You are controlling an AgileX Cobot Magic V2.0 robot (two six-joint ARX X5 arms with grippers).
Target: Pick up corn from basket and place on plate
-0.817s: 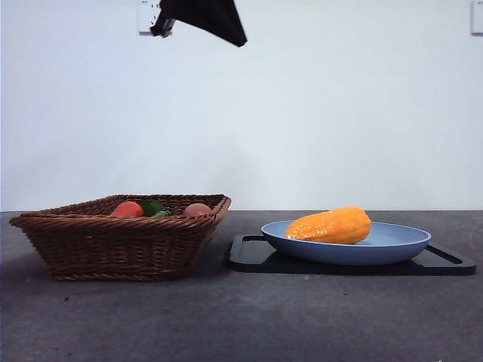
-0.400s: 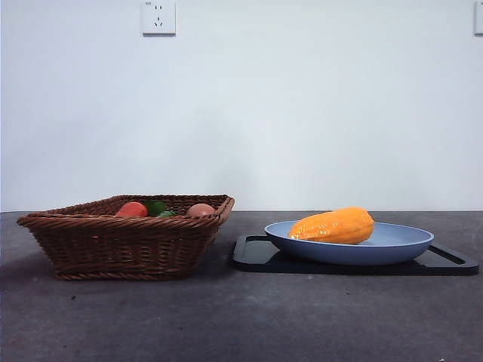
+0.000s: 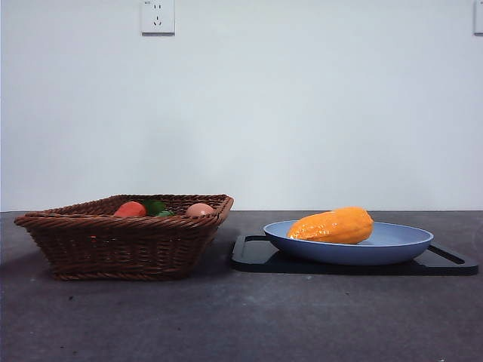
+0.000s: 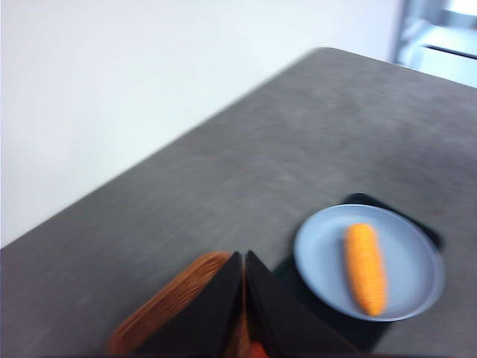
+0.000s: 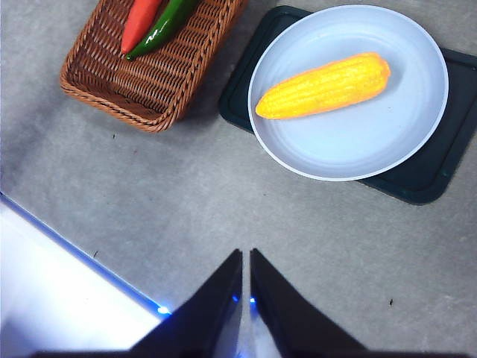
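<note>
While both arms hang high above the table, the corn [image 3: 332, 225] lies on its side in the blue plate [image 3: 400, 245], w/ the tapered tip toward the basket [image 3: 121, 241] and the blunt end toward the plate's middle. In the right wrist view the cob [image 5: 324, 85] rests slantwise across the plate [image 5: 350, 142], touching nothing else. The plate sits on a black tray [image 3: 253, 256], whose corners poke out past the rim; tray and basket stand just beside each other, apart.

Basket is on the grey table [image 3: 241, 317], left of the plate in the front view. Inside: a red-orange round item [image 3: 130, 210], sth green [image 3: 155, 207] next to it, and a pinkish round item [image 3: 199, 210] near the basket's plate-side wall. From the right wrist cam a long red pepper [image 5: 139, 22] and a green pepper [image 5: 165, 26] lie side by side in it.

Left gripper [image 4: 244, 261]: jaws pressed together, holding nothing, up over the basket's edge; view is blurred. Right gripper [image 5: 246, 257]: jaws nearly touching, thin slit betw. them, empty, above bare table near its edge, well apart from plate and basket.
</note>
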